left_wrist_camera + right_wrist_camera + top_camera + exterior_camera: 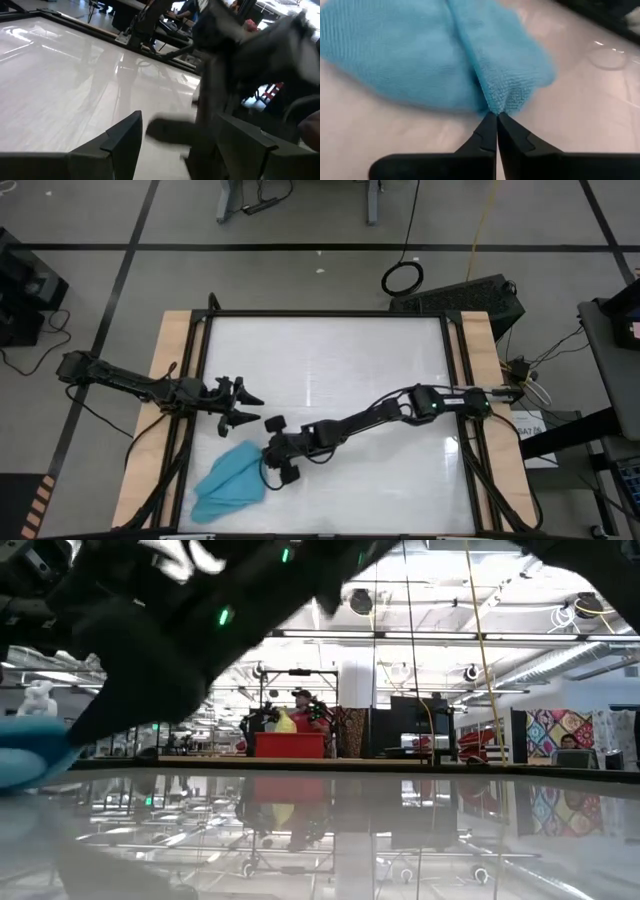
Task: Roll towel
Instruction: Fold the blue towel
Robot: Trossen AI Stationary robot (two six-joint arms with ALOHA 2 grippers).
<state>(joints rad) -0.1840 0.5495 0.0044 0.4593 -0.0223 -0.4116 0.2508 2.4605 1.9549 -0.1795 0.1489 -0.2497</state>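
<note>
Towel (28, 755) cut off by edge, low view.

Grey floor (300, 220), red cabinet (290, 744), possibly workshop behind

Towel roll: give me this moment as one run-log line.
right gripper: shut on towel edge, pinching a fold | left gripper: open, beside towel, empty | towel: bunched near table front-left, not rolled

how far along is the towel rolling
Early. Done: the right end effector has reached across and shut on one edge of the towel, pinching it into a fold. In hand: that pinch, with the cloth bunched near the table's front left corner. Left: no roll shows yet; the towel lies crumpled, not wound. The left end effector hovers open beside it.
</note>
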